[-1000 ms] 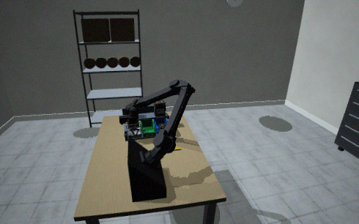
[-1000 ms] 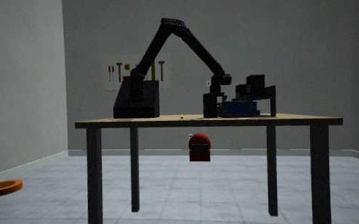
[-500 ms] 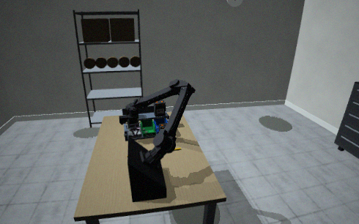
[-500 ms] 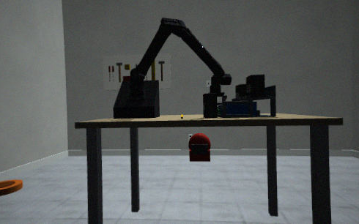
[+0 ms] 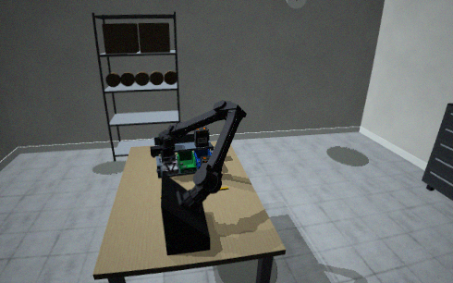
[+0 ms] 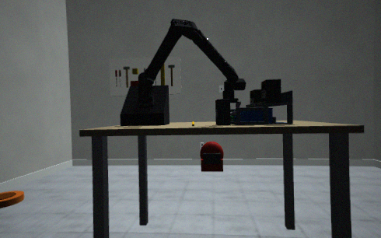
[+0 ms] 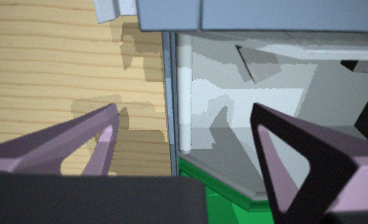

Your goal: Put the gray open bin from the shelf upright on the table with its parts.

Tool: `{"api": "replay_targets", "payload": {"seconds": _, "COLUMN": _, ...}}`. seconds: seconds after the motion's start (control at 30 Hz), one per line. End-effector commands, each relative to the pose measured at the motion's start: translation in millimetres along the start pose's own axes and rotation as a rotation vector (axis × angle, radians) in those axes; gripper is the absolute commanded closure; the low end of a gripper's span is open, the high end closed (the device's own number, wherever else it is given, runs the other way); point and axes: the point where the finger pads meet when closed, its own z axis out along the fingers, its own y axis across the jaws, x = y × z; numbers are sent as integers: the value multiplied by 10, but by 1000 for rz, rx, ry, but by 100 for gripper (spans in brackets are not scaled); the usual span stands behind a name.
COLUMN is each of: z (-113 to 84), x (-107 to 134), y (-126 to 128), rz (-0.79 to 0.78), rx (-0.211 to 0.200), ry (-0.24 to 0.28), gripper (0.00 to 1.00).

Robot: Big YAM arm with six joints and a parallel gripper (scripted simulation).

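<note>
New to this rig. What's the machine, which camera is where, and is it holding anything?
It is a single black jointed robot arm bolted to a black pedestal on a wooden table. One picture looks down from high up, one from the side at table height, one from the wrist between the fingers. The two-finger gripper is open and holds nothing; its fingers straddle the side wall of a gray open bin, beside green and blue bins. A tall metal shelf rack stands behind.
</note>
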Motion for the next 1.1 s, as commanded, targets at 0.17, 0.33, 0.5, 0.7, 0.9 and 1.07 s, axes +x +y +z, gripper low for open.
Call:
{"api": "replay_targets", "payload": {"seconds": 0.17, "z": 122, "x": -23, "y": 2, "rz": -8, "rx": -6, "ry": 3, "gripper": 10}}
{"api": "replay_targets", "payload": {"seconds": 0.33, "z": 177, "x": -2, "y": 28, "rz": -6, "rx": -14, "ry": 4, "gripper": 10}}
{"api": "replay_targets", "payload": {"seconds": 0.5, "z": 179, "x": -39, "y": 31, "rz": -15, "rx": -8, "ry": 4, "gripper": 10}}
{"api": "replay_targets", "payload": {"seconds": 0.7, "z": 212, "x": -47, "y": 22, "rz": -15, "rx": -5, "ry": 4, "gripper": 10}}
{"api": "replay_targets", "payload": {"seconds": 0.9, "z": 270, "x": -18, "y": 26, "rz": -9, "rx": -11, "ry": 4, "gripper": 10}}
{"api": "replay_targets", "payload": {"seconds": 1.07, "z": 266, "x": -47, "y": 21, "rz": -16, "rx": -5, "ry": 4, "gripper": 10}}
